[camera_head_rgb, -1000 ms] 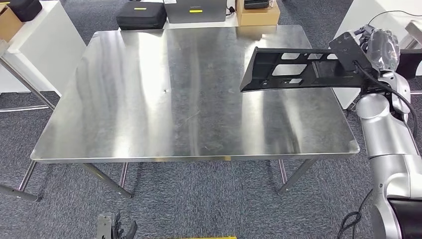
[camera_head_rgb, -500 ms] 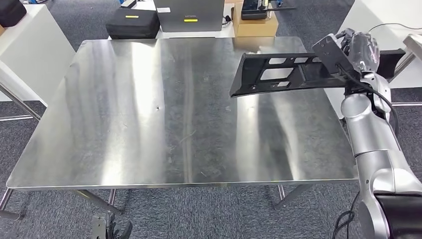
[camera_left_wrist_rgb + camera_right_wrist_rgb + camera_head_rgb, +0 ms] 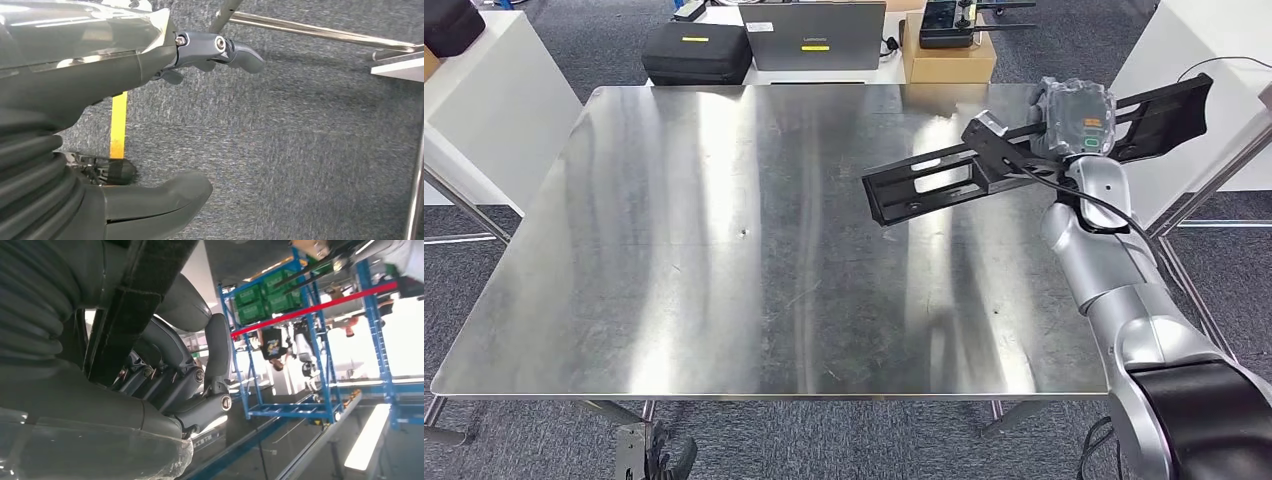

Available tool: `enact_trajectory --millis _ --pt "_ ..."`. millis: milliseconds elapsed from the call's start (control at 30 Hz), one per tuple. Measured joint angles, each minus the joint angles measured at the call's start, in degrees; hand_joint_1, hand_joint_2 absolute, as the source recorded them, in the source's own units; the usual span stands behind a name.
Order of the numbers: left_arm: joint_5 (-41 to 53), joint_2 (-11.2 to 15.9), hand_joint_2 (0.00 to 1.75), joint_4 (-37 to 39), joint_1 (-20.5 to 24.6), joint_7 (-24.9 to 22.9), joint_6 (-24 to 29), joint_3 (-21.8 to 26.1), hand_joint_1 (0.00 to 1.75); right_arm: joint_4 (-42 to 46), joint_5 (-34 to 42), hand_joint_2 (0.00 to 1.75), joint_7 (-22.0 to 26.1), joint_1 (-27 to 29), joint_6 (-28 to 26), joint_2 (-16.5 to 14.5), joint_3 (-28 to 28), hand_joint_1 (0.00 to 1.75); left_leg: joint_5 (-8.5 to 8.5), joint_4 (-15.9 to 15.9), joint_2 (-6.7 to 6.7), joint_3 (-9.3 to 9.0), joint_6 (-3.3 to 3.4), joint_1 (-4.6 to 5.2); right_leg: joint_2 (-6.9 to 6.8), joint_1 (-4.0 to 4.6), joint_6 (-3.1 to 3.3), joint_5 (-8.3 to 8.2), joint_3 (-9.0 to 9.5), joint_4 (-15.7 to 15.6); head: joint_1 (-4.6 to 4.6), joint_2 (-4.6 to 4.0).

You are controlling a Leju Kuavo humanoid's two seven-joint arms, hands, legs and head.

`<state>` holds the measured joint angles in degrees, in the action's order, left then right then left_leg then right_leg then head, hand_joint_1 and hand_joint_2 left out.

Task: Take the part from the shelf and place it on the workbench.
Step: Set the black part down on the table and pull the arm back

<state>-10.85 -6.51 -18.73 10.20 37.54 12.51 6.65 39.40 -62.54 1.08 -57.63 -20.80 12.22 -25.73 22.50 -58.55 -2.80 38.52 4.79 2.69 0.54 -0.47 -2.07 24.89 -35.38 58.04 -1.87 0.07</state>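
right hand — clasps the long black slotted plastic part near its middle | part slants above the upper right of the shiny steel workbench, one end past the table edge | left hand — fingers apart, holding nothing, over grey carpet

One long black part hangs above one steel tabletop, with two robot hands present: the right robot hand and the left robot hand. At 12 o'clock beyond the tabletop sit one black case, one laptop and one cardboard box.
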Motion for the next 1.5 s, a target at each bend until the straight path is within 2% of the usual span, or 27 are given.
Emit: enact_trajectory --millis 67,133,167,200,233,267,300,333,367,400,467,533,600,633,667,767,1000,1267,1367,1500 --pt "0.49 0.03 1.75 -0.02 0.13 0.29 -0.03 -0.07 0.0 -1.11 -1.7 1.75 -0.73 0.02 -0.93 -1.18 -0.5 1.75 2.2 -3.41 0.79 1.52 -1.14 -0.35 -0.21 -0.57 0.8 0.12 0.54 -0.21 -0.38 0.0" --pt "0.76 -0.03 1.75 -0.02 0.24 0.4 -0.44 -0.15 0.0 -2.13 -3.42 1.75 -1.63 0.14 -1.84 -2.06 -0.9 1.75 5.49 -10.7 1.91 5.11 -2.48 -1.41 -0.41 -0.6 1.33 0.37 0.88 -0.22 -0.86 0.0" --pt "0.82 -0.02 1.75 -0.02 0.26 0.41 -0.69 -0.18 0.0 -2.7 -4.19 1.75 -2.07 0.25 -2.28 -2.45 -1.06 1.75 6.49 -13.99 2.28 6.92 -2.98 -2.0 -0.49 -0.66 1.43 0.46 0.99 -0.2 -0.91 0.0" --pt "0.92 0.01 1.75 -0.02 0.27 0.42 -0.87 -0.21 0.0 -3.26 -4.83 1.75 -2.43 0.36 -2.57 -2.81 -1.15 1.75 6.51 -15.61 2.5 7.99 -3.41 -2.52 -0.55 -0.75 1.45 0.57 1.11 -0.2 -0.93 0.0" --pt "1.06 0.04 1.75 -0.02 0.29 0.43 -0.98 -0.23 0.0 -3.82 -5.36 1.75 -2.7 0.47 -2.78 -3.21 -1.2 1.75 5.43 -14.95 2.62 7.88 -3.78 -2.96 -0.59 -0.89 1.4 0.71 1.28 -0.19 -0.93 0.0" --pt "1.19 0.08 1.75 -0.02 0.35 0.49 -1.0 -0.25 0.0 -4.3 -5.81 1.75 -2.84 0.54 -2.94 -3.61 -1.22 1.75 3.51 -12.07 2.69 6.55 -4.07 -3.32 -0.6 -1.07 1.26 0.87 1.5 -0.19 -0.93 0.0" --pt "1.29 0.12 1.75 -0.02 0.47 0.59 -0.99 -0.26 0.0 -4.76 -6.28 1.75 -2.82 0.56 -3.18 -4.06 -1.24 1.75 1.49 -7.9 2.81 4.46 -4.32 -3.6 -0.59 -1.21 1.01 1.07 1.77 -0.2 -0.99 0.0" --pt "1.34 0.14 1.75 -0.02 0.68 0.7 -0.98 -0.27 0.0 -5.21 -6.76 1.75 -2.65 0.54 -3.62 -4.51 -1.24 1.75 0.22 -4.1 2.9 2.37 -4.47 -3.61 -0.57 -1.21 0.72 1.26 1.96 -0.21 -1.11 0.0" --pt "1.34 0.17 1.75 -0.02 0.92 0.85 -0.87 -0.27 0.0 -5.71 -7.35 1.75 -2.4 0.52 -4.16 -5.01 -1.24 1.75 -0.35 -1.39 2.95 0.77 -4.43 -3.54 -0.55 -1.15 0.42 1.39 2.07 -0.24 -1.21 0.0" --pt "1.34 0.19 1.75 -0.01 1.15 1.0 -0.68 -0.27 0.0 -6.29 -8.05 1.75 -2.16 0.53 -4.69 -5.53 -1.24 1.75 -0.24 -0.03 2.95 -0.11 -4.27 -3.38 -0.54 -1.05 0.11 1.5 2.14 -0.32 -1.29 0.0" --pt "1.25 0.25 1.75 0.01 1.45 1.23 -0.12 -0.26 0.0 -7.53 -9.72 1.75 -1.95 0.63 -5.43 -6.86 -1.25 1.75 0.23 0.27 2.78 -0.59 -3.51 -3.12 -0.57 -1.04 -0.55 1.58 2.34 -0.7 -1.29 0.0" --pt "0.96 0.36 1.75 0.02 1.64 1.38 0.25 -0.21 0.0 -8.75 -11.56 0.87 -1.96 0.62 -5.77 -8.23 -1.25 0.87 0.16 0.7 2.6 -1.08 -2.88 -3.08 -0.65 -1.21 -0.92 1.59 2.44 -0.63 -1.06 0.0" --pt "0.71 0.45 1.75 0.05 1.84 1.7 0.6 -0.16 0.0 -9.97 -13.24 0.0 -2.05 0.26 -5.93 -9.58 -1.27 0.0 0.08 0.89 2.36 -1.33 -2.7 -2.89 -0.77 -1.37 -0.31 1.59 2.72 -0.71 -0.74 0.0" --pt "0.61 0.49 1.75 0.08 1.87 1.89 0.84 -0.13 0.0 -10.52 -13.97 0.0 -2.07 0.08 -6.01 -10.3 -1.28 0.0 0.12 0.8 2.23 -1.26 -2.75 -2.72 -0.85 -1.38 0.08 1.46 3.04 -1.02 -0.61 0.0" --pt "0.44 0.52 1.31 0.13 1.85 2.04 1.07 -0.08 0.0 -11.01 -14.58 0.0 -2.05 -0.05 -6.07 -10.92 -1.27 0.0 0.14 0.73 2.11 -1.21 -2.71 -2.65 -0.94 -1.43 0.35 1.65 3.24 -1.33 -0.53 0.0" --pt "0.06 0.66 0.0 0.33 1.52 2.3 1.46 0.26 0.0 -12.24 -16.0 0.0 -1.8 -0.24 -6.36 -12.7 -1.23 0.0 0.22 0.7 1.92 -1.15 -2.56 -2.6 -1.1 -1.43 0.36 1.64 3.45 -1.76 -0.34 0.0" --pt "-0.8 1.01 0.0 1.1 0.57 1.04 0.98 1.48 0.0 -13.98 -17.42 0.0 -0.58 -0.58 -7.0 -15.9 -0.95 0.0 0.23 0.7 1.95 -1.15 -2.39 -2.56 -1.11 -1.4 -0.1 1.38 3.51 -2.08 -0.36 0.0" --pt "-0.62 1.28 0.0 1.76 -0.46 1.75 0.85 2.55 0.0 -14.68 -17.67 0.0 0.46 -0.61 -6.71 -17.86 0.31 0.0 0.21 0.72 2.0 -1.2 -2.41 -2.81 -1.1 -1.16 -0.17 1.34 3.52 -2.06 -0.37 0.0" --pt "-0.49 1.45 0.0 1.88 -0.77 2.0 0.44 2.64 0.0 -14.7 -15.87 0.0 1.56 -0.67 -4.14 -18.13 1.32 0.0 0.21 0.73 2.01 -1.21 -2.42 -2.87 -1.1 -1.1 -0.16 1.34 3.52 -2.06 -0.38 0.0" --pt "-0.02 1.81 0.0 2.09 -1.28 2.14 -0.56 2.73 0.0 -14.7 -11.81 0.0 3.13 -0.76 3.13 -18.1 4.33 0.0 0.21 0.73 2.02 -1.22 -2.42 -2.9 -1.1 -1.07 -0.16 1.35 3.51 -2.06 -0.37 0.0"
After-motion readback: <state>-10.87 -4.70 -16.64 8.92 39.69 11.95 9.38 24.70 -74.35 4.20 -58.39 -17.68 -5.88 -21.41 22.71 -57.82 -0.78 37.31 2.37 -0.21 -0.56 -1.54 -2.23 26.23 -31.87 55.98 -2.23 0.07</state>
